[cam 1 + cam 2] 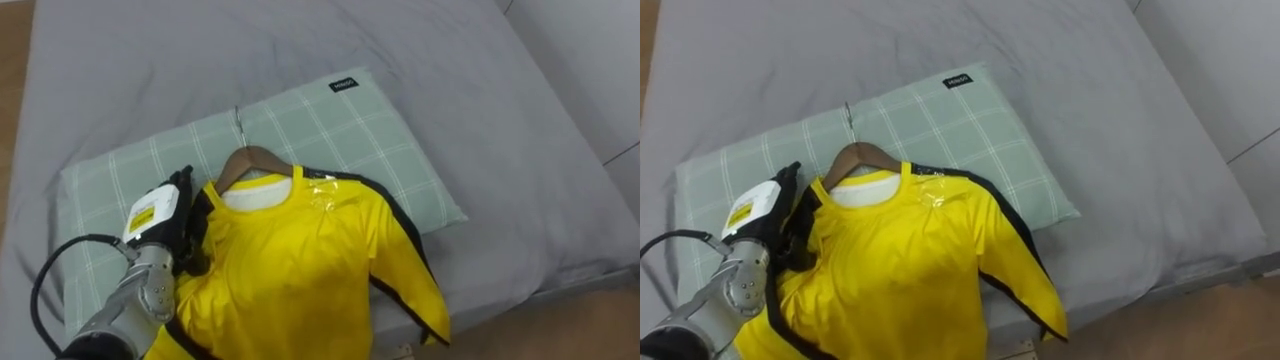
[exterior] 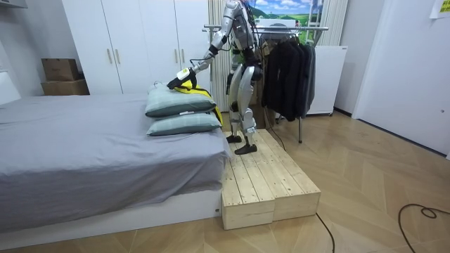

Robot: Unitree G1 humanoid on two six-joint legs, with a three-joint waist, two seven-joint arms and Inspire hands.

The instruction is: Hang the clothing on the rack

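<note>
A yellow shirt (image 1: 300, 260) with black trim lies face up on a pale green checked pillow (image 1: 350, 130). A wooden hanger (image 1: 252, 160) sits in its neck, its metal hook (image 1: 238, 122) pointing up the pillow. My left hand (image 1: 168, 215) rests at the shirt's left shoulder, by the hanger's end, with dark fingers open at the cloth there. In the room view I stand on a wooden platform (image 2: 264, 179) at the bed's side, left arm stretched out to the shirt (image 2: 188, 86).
The pillow lies on a grey bed (image 1: 480, 120); a second pillow (image 2: 183, 124) is stacked under it. Behind me stands a clothes rack (image 2: 285, 67) with dark garments. White wardrobes (image 2: 133, 42) line the far wall.
</note>
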